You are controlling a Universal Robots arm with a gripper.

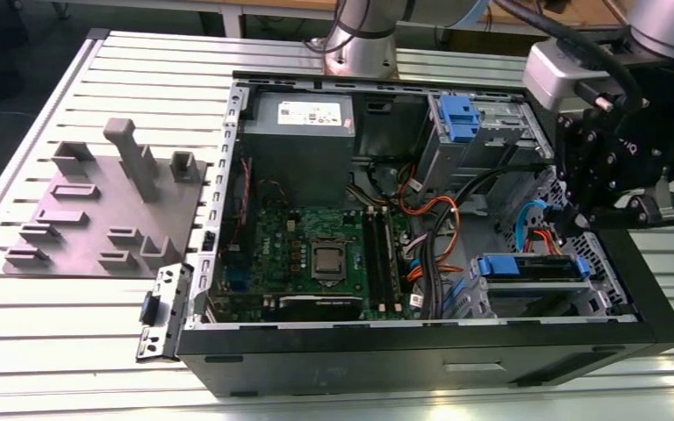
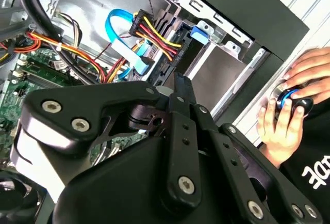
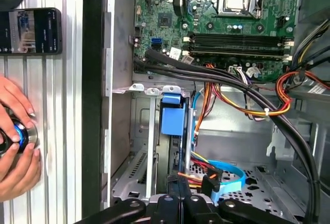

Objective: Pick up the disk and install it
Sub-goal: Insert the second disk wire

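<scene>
One black-linked gripper (image 1: 571, 224) is poised over the drive bay of the open black computer case (image 1: 431, 355); it is shut. The blue-railed silver disk (image 1: 530, 267) sits in that bay. Square, gentle seating is advised.

A robotics lab or test workshop — an open desktop computer case (image 1: 431, 342) lies on a slotted aluminium desk (image 1: 32, 175) beside a grey fixture block (image 1: 103, 210), the robot arm's base (image 1: 361, 39) is bolted to it, and a person's hands (image 3: 15, 141) work a control knob (image 3: 20, 136)
</scene>
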